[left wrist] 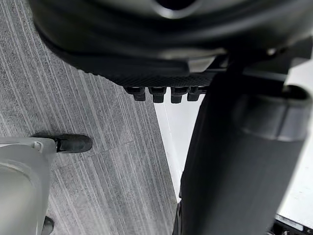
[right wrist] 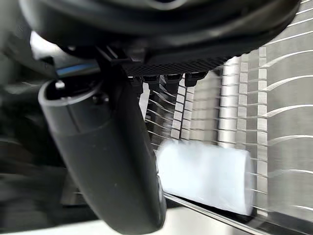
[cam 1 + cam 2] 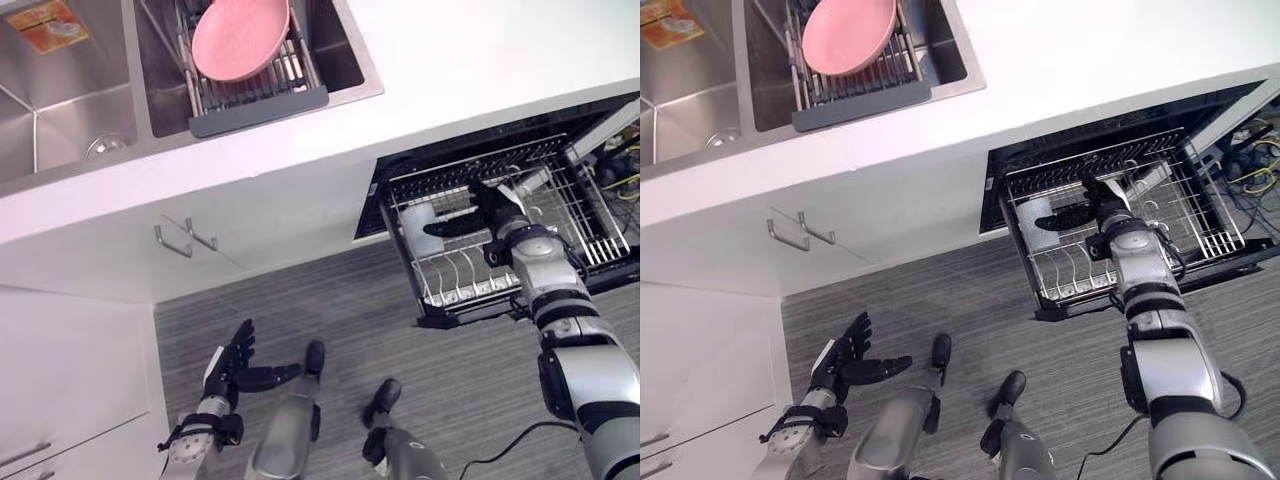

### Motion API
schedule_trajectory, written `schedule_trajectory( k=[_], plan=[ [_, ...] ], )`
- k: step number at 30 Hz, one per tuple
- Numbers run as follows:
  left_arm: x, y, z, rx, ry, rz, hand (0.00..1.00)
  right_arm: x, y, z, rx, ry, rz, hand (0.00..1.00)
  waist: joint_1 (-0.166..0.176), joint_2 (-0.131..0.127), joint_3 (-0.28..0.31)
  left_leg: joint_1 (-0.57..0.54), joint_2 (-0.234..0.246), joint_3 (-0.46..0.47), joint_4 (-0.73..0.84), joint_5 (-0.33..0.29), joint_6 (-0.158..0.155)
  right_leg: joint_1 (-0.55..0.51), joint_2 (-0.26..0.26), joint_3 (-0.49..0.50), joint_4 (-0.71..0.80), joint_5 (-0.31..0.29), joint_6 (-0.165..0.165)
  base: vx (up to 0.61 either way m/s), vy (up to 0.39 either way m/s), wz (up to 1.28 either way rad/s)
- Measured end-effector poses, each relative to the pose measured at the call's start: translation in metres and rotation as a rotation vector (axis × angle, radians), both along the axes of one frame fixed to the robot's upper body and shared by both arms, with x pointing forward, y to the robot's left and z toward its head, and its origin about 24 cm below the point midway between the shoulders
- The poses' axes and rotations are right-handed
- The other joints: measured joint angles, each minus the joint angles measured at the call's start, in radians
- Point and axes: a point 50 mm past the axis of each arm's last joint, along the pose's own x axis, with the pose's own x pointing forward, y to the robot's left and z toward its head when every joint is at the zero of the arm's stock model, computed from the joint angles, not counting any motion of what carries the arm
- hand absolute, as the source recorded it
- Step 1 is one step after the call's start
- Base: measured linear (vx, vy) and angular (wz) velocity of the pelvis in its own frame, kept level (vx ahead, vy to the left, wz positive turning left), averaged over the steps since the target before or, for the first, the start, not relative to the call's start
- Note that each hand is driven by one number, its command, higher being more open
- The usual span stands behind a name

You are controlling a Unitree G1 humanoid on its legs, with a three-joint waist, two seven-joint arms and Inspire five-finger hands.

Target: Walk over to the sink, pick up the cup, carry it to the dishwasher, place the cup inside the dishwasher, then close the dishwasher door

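The white cup (image 2: 205, 176) lies on its side on the wire rack (image 3: 450, 275) of the open dishwasher; it also shows as a pale cylinder (image 3: 533, 182) just beside my right hand. My right hand (image 3: 492, 212) hovers over the pulled-out rack, open, fingers straight and thumb (image 2: 107, 161) spread out next to the cup, not closed round it. My left hand (image 3: 232, 362) hangs low over the floor at the lower left, open with its fingers spread and nothing in it.
The white counter (image 3: 450, 70) runs above the dishwasher. A steel sink (image 3: 60, 110) at the upper left holds a drainer with a pink bowl (image 3: 240, 38). White cabinet fronts with metal handles (image 3: 185, 240) stand at the left. Grey plank floor (image 3: 340, 300) lies below.
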Motion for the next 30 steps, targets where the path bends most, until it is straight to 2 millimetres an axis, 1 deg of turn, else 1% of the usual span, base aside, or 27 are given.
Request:
schedule_trajectory(
  k=[1,2,3,4,5,6,7,8,9,10,11,13,14,16,18,19,20,21,22,23,24,25,26,27,28,29,30],
  plan=[
    [-0.002,0.0,-0.003,0.004,0.014,0.005,1.0,-0.003,0.0,-0.001,0.02,-0.019,0.004,1.0,-0.003,-0.005,-0.003,0.005,-0.002,0.003,0.0,0.004,-0.003,0.002,-0.001,0.006,0.0,0.0,0.0,0.1,-0.008,-0.17],
    [-0.006,0.001,-0.009,0.016,0.043,0.018,1.0,-0.012,0.001,-0.005,0.067,-0.055,0.003,1.0,-0.02,-0.015,-0.009,0.015,-0.003,0.005,0.0,0.006,0.001,0.013,-0.002,0.007,0.0,-0.001,0.001,0.1,0.002,-0.1],
    [-0.013,0.003,-0.016,0.024,0.078,0.04,1.0,-0.023,0.004,-0.016,0.134,-0.083,0.002,1.0,-0.034,-0.032,-0.024,0.025,-0.003,0.01,0.0,0.003,-0.001,0.019,-0.002,0.011,0.0,-0.001,0.002,0.1,0.002,-0.08],
    [-0.017,0.004,-0.019,0.023,0.096,0.059,1.0,-0.029,0.007,-0.021,0.161,-0.096,0.004,1.0,-0.042,-0.04,-0.034,0.027,-0.003,0.012,0.0,0.002,-0.002,0.02,-0.002,0.012,-0.001,-0.002,0.003,0.1,-0.006,-0.09],
    [-0.025,0.006,-0.025,0.032,0.129,0.089,1.0,-0.043,0.013,-0.032,0.208,-0.123,0.007,1.0,-0.061,-0.057,-0.059,0.03,-0.002,0.016,0.0,-0.005,-0.002,0.021,-0.002,0.014,-0.001,-0.007,0.01,0.08,-0.011,-0.1],
    [-0.03,0.008,-0.028,0.036,0.143,0.107,1.0,-0.05,0.017,-0.038,0.229,-0.132,0.01,1.0,-0.067,-0.066,-0.068,0.036,-0.003,0.022,0.0,-0.01,-0.002,0.026,-0.003,0.018,-0.003,-0.011,0.011,0.11,-0.02,-0.17],
    [-0.04,0.01,-0.034,0.034,0.177,0.148,1.0,-0.066,0.026,-0.053,0.272,-0.135,0.013,1.0,-0.079,-0.08,-0.091,0.052,-0.007,0.029,0.0,-0.024,-0.009,0.04,-0.006,0.023,-0.008,-0.022,0.012,0.08,-0.02,-0.19],
    [-0.047,0.011,-0.038,0.026,0.201,0.184,1.0,-0.08,0.032,-0.064,0.305,-0.136,0.016,1.0,-0.089,-0.085,-0.115,0.062,-0.011,0.03,-0.001,-0.033,-0.009,0.049,-0.01,0.026,-0.008,-0.035,0.015,0.09,-0.026,-0.16],
    [-0.056,0.012,-0.042,0.024,0.225,0.237,1.0,-0.098,0.041,-0.077,0.358,-0.134,0.045,1.0,-0.105,-0.085,-0.146,0.073,-0.012,0.032,-0.005,-0.039,-0.011,0.058,-0.011,0.026,-0.008,-0.043,0.015,0.07,-0.022,-0.12],
    [-0.064,0.013,-0.046,0.015,0.243,0.286,1.0,-0.112,0.049,-0.085,0.404,-0.135,0.084,1.0,-0.119,-0.08,-0.163,0.094,-0.011,0.035,-0.005,-0.045,-0.013,0.077,-0.011,0.028,-0.008,-0.05,0.015,0.07,-0.02,-0.11],
    [-0.068,0.013,-0.049,0.009,0.259,0.312,1.0,-0.123,0.052,-0.091,0.437,-0.136,0.116,1.0,-0.122,-0.076,-0.174,0.108,-0.011,0.036,-0.005,-0.049,-0.014,0.09,-0.01,0.03,-0.007,-0.057,0.017,0.05,-0.014,-0.07],
    [-0.078,0.014,-0.054,-0.003,0.289,0.369,1.0,-0.134,0.059,-0.095,0.483,-0.147,0.199,1.0,-0.134,-0.069,-0.199,0.126,-0.011,0.03,-0.006,-0.054,-0.017,0.111,-0.009,0.024,-0.007,-0.066,0.017,0.06,-0.017,0.06],
    [-0.083,0.016,-0.056,0.001,0.308,0.401,1.0,-0.137,0.062,-0.092,0.503,-0.178,0.256,1.0,-0.135,-0.066,-0.209,0.138,-0.011,0.024,-0.006,-0.057,-0.02,0.127,-0.009,0.017,-0.008,-0.071,0.018,0.06,-0.02,0.13],
    [-0.091,0.018,-0.059,-0.005,0.332,0.44,1.0,-0.139,0.066,-0.084,0.522,-0.232,0.315,1.0,-0.135,-0.063,-0.227,0.147,-0.011,0.012,-0.005,-0.058,-0.022,0.144,-0.007,0.002,-0.011,-0.075,0.019,0.04,-0.017,0.24],
    [-0.111,0.021,-0.063,-0.008,0.362,0.53,1.0,-0.144,0.071,-0.061,0.531,-0.373,0.398,1.0,-0.131,-0.058,-0.264,0.148,-0.015,-0.018,-0.005,-0.058,-0.022,0.163,-0.007,-0.032,-0.016,-0.083,0.023,0.07,-0.027,0.4],
    [-0.115,0.021,-0.063,-0.009,0.37,0.546,1.0,-0.145,0.07,-0.056,0.522,-0.406,0.408,1.0,-0.13,-0.056,-0.27,0.149,-0.017,-0.024,-0.005,-0.058,-0.021,0.17,-0.008,-0.043,-0.016,-0.085,0.024,0.09,-0.02,0.46],
    [-0.124,0.021,-0.065,-0.009,0.388,0.573,1.0,-0.148,0.069,-0.046,0.494,-0.464,0.419,1.0,-0.129,-0.054,-0.28,0.151,-0.022,-0.036,-0.005,-0.058,-0.021,0.186,-0.013,-0.068,-0.016,-0.09,0.028,0.06,0.0,0.54],
    [-0.134,0.021,-0.068,-0.009,0.419,0.594,1.0,-0.15,0.065,-0.038,0.465,-0.512,0.411,1.0,-0.125,-0.049,-0.295,0.154,-0.018,0.02,-0.002,-0.081,-0.006,0.204,-0.024,-0.1,-0.018,-0.094,0.033,0.09,0.033,1.02],
    [-0.14,0.02,-0.072,0.0,0.45,0.584,1.0,-0.154,0.058,-0.032,0.436,-0.555,0.373,1.0,-0.14,-0.047,-0.297,0.152,0.007,0.166,0.043,-0.108,-0.006,0.237,-0.044,-0.166,-0.016,-0.099,0.041,0.08,0.055,1.15],
    [-0.141,0.018,-0.073,0.007,0.46,0.569,1.0,-0.156,0.053,-0.03,0.421,-0.572,0.348,1.0,-0.147,-0.044,-0.298,0.146,0.019,0.223,0.076,-0.111,-0.007,0.253,-0.051,-0.197,-0.012,-0.103,0.049,0.11,0.099,1.35],
    [-0.144,0.015,-0.074,0.021,0.478,0.542,1.0,-0.158,0.041,-0.028,0.399,-0.585,0.286,1.0,-0.142,-0.036,-0.303,0.145,0.014,0.226,0.101,-0.115,-0.009,0.269,-0.071,-0.239,0.008,-0.109,0.057,0.08,0.142,1.02],
    [-0.15,0.015,-0.075,0.036,0.496,0.527,1.0,-0.16,0.034,-0.027,0.391,-0.592,0.251,1.0,-0.133,-0.029,-0.31,0.153,-0.006,0.194,0.085,-0.112,-0.002,0.276,-0.086,-0.258,0.029,-0.112,0.061,0.07,0.193,0.92],
    [-0.155,0.013,-0.076,0.036,0.51,0.529,1.0,-0.161,0.033,-0.027,0.389,-0.594,0.243,1.0,-0.135,-0.026,-0.314,0.162,-0.021,0.175,0.067,-0.115,0.003,0.282,-0.1,-0.269,0.049,-0.117,0.067,0.05,0.208,0.64],
    [-0.159,0.009,-0.079,0.032,0.538,0.527,1.0,-0.16,0.033,-0.027,0.392,-0.595,0.243,1.0,-0.131,-0.02,-0.313,0.177,-0.034,0.163,0.045,-0.123,0.014,0.268,-0.13,-0.268,0.125,-0.134,0.079,0.03,0.168,0.43],
    [-0.161,0.008,-0.08,0.033,0.553,0.531,1.0,-0.16,0.034,-0.027,0.395,-0.593,0.244,1.0,-0.131,-0.016,-0.313,0.185,-0.036,0.158,0.038,-0.124,0.015,0.251,-0.148,-0.263,0.18,-0.145,0.077,0.03,0.162,0.27],
    [-0.165,0.006,-0.082,0.041,0.577,0.534,1.0,-0.16,0.037,-0.029,0.403,-0.584,0.25,1.0,-0.135,-0.007,-0.312,0.201,-0.037,0.145,0.024,-0.124,0.016,0.195,-0.195,-0.239,0.346,-0.165,0.042,0.03,0.127,0.18],
    [-0.165,0.005,-0.083,0.047,0.584,0.526,1.0,-0.161,0.038,-0.03,0.406,-0.58,0.249,1.0,-0.137,-0.007,-0.312,0.207,-0.037,0.136,0.022,-0.125,0.021,0.156,-0.218,-0.205,0.438,-0.172,0.003,0.07,0.142,0.51]
  ],
)
